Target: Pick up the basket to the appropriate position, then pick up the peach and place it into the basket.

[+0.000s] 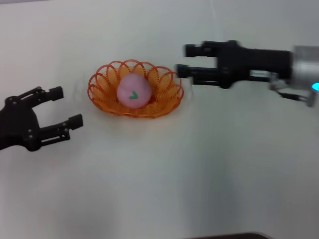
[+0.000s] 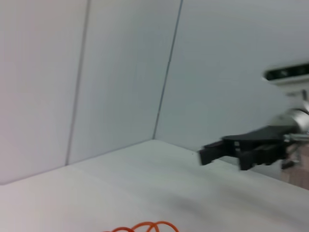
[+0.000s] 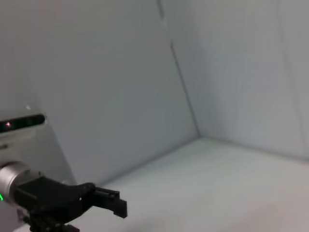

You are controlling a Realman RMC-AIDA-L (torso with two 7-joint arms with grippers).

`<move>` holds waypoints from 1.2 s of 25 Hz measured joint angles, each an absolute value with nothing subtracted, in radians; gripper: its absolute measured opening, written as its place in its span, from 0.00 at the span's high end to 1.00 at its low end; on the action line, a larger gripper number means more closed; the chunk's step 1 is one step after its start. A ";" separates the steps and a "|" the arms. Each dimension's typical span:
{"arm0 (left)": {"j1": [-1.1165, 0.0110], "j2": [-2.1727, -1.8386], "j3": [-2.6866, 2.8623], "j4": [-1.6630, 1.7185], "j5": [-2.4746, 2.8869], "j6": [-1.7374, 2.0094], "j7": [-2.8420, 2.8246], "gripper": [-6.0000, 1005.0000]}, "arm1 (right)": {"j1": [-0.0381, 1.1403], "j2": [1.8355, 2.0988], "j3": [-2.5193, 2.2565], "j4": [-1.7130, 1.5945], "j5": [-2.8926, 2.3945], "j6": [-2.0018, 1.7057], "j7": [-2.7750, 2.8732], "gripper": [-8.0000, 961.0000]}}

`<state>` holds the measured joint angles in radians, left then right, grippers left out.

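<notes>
The orange wire basket rests on the white table in the head view, and the pink peach with its green leaf mark lies inside it. My right gripper hovers open just right of the basket's rim, empty; the left wrist view shows it too. My left gripper is open and empty, a short way left of the basket, and appears in the right wrist view as well. A sliver of the basket's rim shows in the left wrist view.
The white table spreads wide in front of the basket. Pale wall panels meet in a corner behind the table. A dark edge shows at the table's near side.
</notes>
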<state>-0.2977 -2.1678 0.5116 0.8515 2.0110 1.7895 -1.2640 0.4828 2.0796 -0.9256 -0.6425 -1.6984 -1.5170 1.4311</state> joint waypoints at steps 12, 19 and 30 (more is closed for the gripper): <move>-0.283 -2.165 0.450 0.830 2.015 1.772 -1.259 0.14 | 0.253 2.012 -0.799 -0.676 -1.699 -1.673 1.247 0.25; -0.278 -2.164 0.449 0.828 2.017 1.770 -1.262 0.14 | 0.255 1.972 -0.770 -0.690 -1.811 -1.710 1.246 0.25; -0.273 -2.164 0.450 0.819 2.019 1.758 -1.262 0.14 | 0.288 1.985 -0.725 -0.694 -1.896 -1.687 1.244 0.25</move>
<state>-0.2726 -2.1644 0.4496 0.8188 2.0191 1.7582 -1.2625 0.2883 1.9851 -0.7247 -0.6936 -1.8964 -1.6871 1.2440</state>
